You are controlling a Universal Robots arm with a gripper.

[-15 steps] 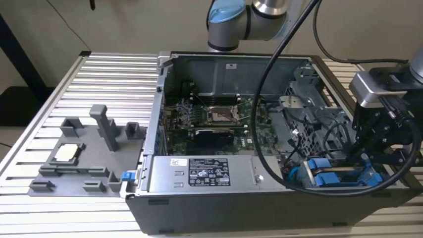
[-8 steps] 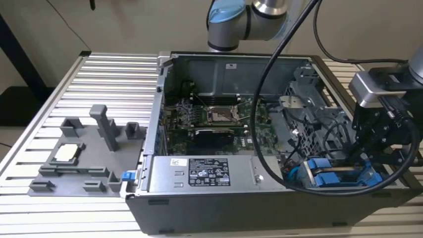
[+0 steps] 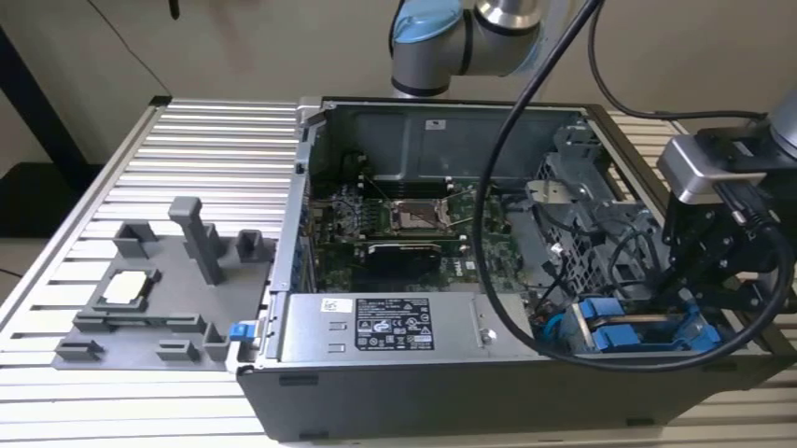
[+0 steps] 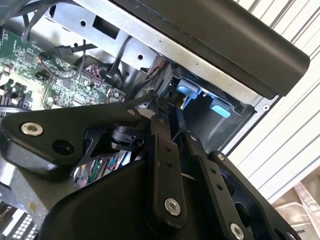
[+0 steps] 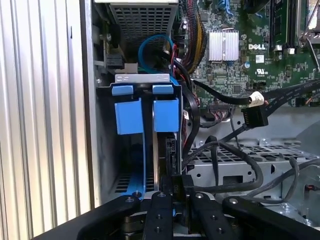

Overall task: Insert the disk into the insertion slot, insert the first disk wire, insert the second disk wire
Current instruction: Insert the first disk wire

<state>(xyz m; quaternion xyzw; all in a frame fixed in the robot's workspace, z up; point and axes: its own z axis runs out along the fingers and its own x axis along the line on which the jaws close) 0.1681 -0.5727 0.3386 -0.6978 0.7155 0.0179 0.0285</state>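
Open desktop computer case (image 3: 498, 401) lies on a slatted aluminium table (image 3: 187, 149), with a grey parts fixture (image 3: 149, 299) toward the exterior view's left. Gripper (image 3: 682, 297) reaches into the case corner at the exterior view's right, at the drive bay. In the first wrist view the disk (image 5: 166, 114) sits inside the insertion slot (image 5: 107, 150), its blue frame level with the second blue-framed drive (image 5: 129, 116) just beside it, the two apart by a thin gap. Gripper (image 5: 175, 192) is at the disk's near end, fingers drawn narrow and pinching a small black plug (image 5: 175, 181); whether the plug is fully home in the disk cannot be told. A thick black cable (image 5: 225, 187) runs off from the plug over the perforated cage (image 5: 240, 160). Another black connector with a white tag (image 5: 255, 115) hangs loose above the cage, near the motherboard (image 5: 235, 75). A blue cable (image 5: 145, 47) loops behind the bay. In the second wrist view the gripper (image 4: 166, 106) points at the blue frames.
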